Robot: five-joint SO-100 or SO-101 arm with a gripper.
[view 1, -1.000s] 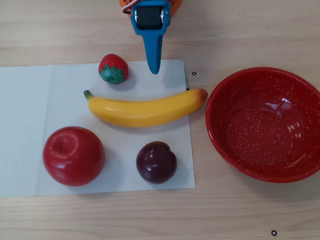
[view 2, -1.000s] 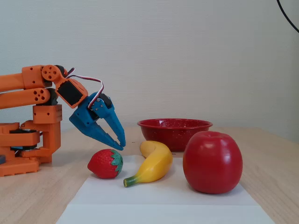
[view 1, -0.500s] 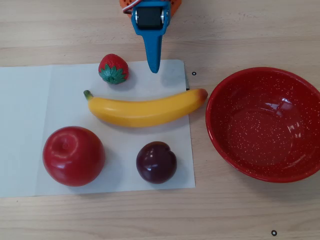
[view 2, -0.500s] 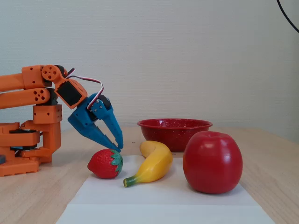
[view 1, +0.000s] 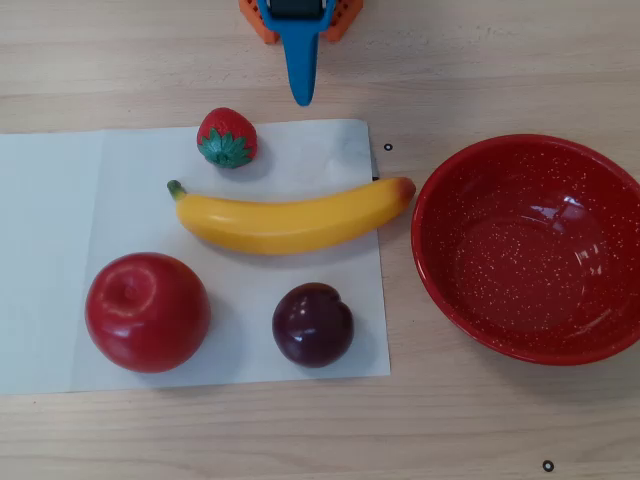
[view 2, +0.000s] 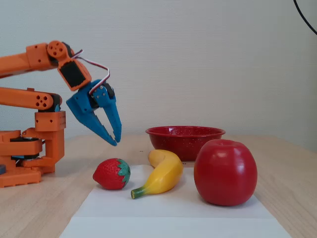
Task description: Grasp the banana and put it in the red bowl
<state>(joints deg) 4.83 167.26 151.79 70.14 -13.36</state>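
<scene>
Approach step, judged: bring pincer (view 2: 115,141) down over mid-length of banana (view 1: 290,217), fingers straddling its narrow width. Pincer is slightly spread, empty, touching nothing, raised above and behind banana. Banana lies on paper sheet (view 1: 60,250), reddish end nearest red bowl (view 1: 470,310), strawberry (view 1: 227,137) just beside.

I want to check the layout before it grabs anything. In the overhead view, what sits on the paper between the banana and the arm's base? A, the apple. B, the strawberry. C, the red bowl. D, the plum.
B: the strawberry lies on the paper above the banana, toward the arm's end of the table.
</scene>
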